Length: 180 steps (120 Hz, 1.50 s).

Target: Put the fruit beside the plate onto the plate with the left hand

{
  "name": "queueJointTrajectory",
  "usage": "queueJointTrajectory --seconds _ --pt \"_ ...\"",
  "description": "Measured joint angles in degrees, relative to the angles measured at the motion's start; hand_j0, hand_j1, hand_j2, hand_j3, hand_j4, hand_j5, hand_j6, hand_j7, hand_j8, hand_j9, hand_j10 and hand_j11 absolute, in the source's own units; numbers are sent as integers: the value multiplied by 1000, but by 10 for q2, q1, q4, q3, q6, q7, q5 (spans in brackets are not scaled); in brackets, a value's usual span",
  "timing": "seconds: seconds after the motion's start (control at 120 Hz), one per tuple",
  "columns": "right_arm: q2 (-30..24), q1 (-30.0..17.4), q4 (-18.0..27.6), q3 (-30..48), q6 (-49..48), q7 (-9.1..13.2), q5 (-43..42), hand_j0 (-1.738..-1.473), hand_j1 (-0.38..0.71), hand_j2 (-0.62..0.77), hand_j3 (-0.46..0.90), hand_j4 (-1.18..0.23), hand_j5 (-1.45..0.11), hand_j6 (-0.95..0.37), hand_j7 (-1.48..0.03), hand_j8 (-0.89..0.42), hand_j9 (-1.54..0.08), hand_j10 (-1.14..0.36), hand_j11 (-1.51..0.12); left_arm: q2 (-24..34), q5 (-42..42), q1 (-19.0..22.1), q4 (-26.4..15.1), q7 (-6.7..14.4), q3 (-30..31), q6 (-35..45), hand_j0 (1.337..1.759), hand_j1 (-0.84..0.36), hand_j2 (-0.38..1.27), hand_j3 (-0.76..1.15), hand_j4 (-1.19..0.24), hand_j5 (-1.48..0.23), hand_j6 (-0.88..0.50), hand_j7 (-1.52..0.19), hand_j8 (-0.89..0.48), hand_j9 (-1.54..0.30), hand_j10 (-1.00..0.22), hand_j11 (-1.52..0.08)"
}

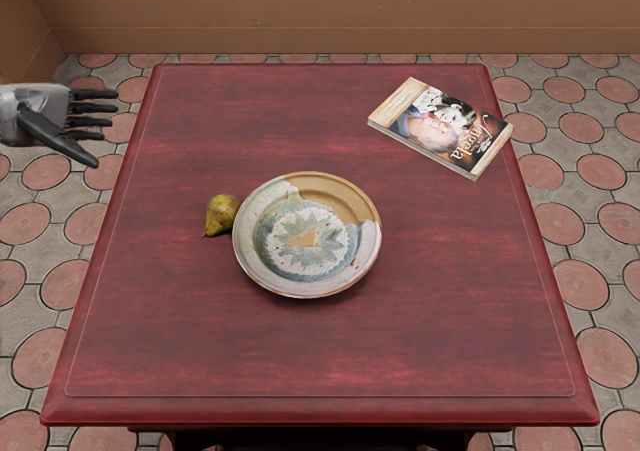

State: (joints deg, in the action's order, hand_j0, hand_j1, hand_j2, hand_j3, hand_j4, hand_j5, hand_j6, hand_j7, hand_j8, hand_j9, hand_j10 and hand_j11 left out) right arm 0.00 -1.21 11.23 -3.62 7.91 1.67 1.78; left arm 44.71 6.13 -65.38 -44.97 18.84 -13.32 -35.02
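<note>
**A:** What is at the far left?

**B:** The left hand (62,119) shows at the picture's left edge, high up. It is above the tiled floor (30,221), just off the left side of the tabletop. Its body is pale grey and its fingers (95,108) are dark. The fingers stretch straight out toward the right, slightly apart, and the thumb angles down and to the right. The hand is released and holds nothing.

**A:** And moving right from there?

**B:** A dark red wooden tabletop (200,311) fills most of the view. Left of its centre lies the fruit, a small yellow-green pear (221,214). It rests on the wood, well apart from the hand, and its narrower end seems to point down and left. Its right side sits at the plate's left rim. I cannot tell whether the two touch.

**A:** Describe the plate.

**B:** The plate (345,196) is round ceramic, near the middle of the tabletop. It has a tan band along the upper right rim and a pale glaze. A blue-green leaf pattern marks the centre. The pear is beside it, not on it.

**A:** Anything further right?

**B:** A paperback book (440,127) lies flat near the far right corner, turned at an angle. Its cover faces up and shows a photograph. The title is too small to read. The book is well apart from the plate.
</note>
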Motion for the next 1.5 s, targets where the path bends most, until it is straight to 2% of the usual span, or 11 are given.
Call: queueJointTrajectory --seconds 0.275,0.325,0.417,0.55,0.733,0.792,0.875,0.992,1.1,1.267,1.5 --pt "0 -4 0 -2 0 1 -1 -1658 -314 -6 0 -30 -38 -30 -38 -29 -38 -29 -38 -14 60 -23 -23 6 0 0 1658 349 0 0 -1 0 -1 0 0 0 0 0" --pt "0 -4 0 -2 0 1 -1 -1658 -314 -6 0 -30 -38 -30 -38 -30 -38 -29 -38 -18 74 -26 -26 21 0 0 1658 349 0 0 -1 0 -1 0 -1 0 -1 0" --pt "0 -4 0 -2 0 2 -1 -1658 -314 -6 0 -30 -38 -30 -38 -30 -38 -29 -38 -16 92 -28 -45 70 0 0 1658 349 0 0 -2 0 -2 0 -2 0 -1 0" --pt "0 -5 0 -2 0 2 -1 -1658 -314 -6 0 -30 -38 -30 -38 -30 -38 -29 -38 -6 127 -31 -110 128 4 0 1658 349 0 0 -2 0 -2 0 -2 0 -1 0" --pt "0 -5 0 -2 0 2 -1 -1658 -314 -6 0 -30 -38 -30 -38 -30 -38 -29 -38 -5 133 -133 -188 155 95 32 1658 349 0 0 -3 0 -3 0 -3 0 -2 0" --pt "0 -5 0 -2 0 2 -1 -1658 -314 -6 0 -30 -38 -30 -38 -30 -38 -29 -38 -11 134 -166 -210 154 138 72 1658 349 0 0 -2 0 -3 0 -3 0 -2 0" --pt "0 -5 0 -2 0 2 -1 -1658 -314 -6 0 -30 -38 -30 -38 -30 -38 -29 -38 -16 147 -189 -233 130 187 118 1658 349 0 0 -3 0 -3 0 -3 0 -2 0" --pt "0 -5 0 -2 0 2 -1 -1658 -314 -6 0 -30 -38 -30 -38 -30 -38 -29 -38 -39 223 -192 -264 92 230 178 1658 349 0 0 -3 0 -4 0 -3 0 -2 0" --pt "0 -5 0 -2 0 2 -1 -1658 -314 -6 0 -30 -38 -30 -38 -30 -38 -29 -38 -59 301 -199 -288 74 255 225 1658 349 0 0 -3 0 -4 0 -3 0 -2 0" --pt "0 -5 0 -2 0 2 -1 -1658 -314 -6 0 -30 -38 -30 -38 -30 -38 -29 -38 -85 385 -212 -324 64 281 259 1658 349 1 0 -3 0 -4 0 -4 0 -3 0" --pt "0 -5 0 -2 0 2 -1 -1658 -314 -6 0 -30 -38 -30 -38 -30 -38 -29 -38 -105 406 -223 -366 61 306 262 1658 349 1 0 -3 0 -4 0 -3 0 -2 0"
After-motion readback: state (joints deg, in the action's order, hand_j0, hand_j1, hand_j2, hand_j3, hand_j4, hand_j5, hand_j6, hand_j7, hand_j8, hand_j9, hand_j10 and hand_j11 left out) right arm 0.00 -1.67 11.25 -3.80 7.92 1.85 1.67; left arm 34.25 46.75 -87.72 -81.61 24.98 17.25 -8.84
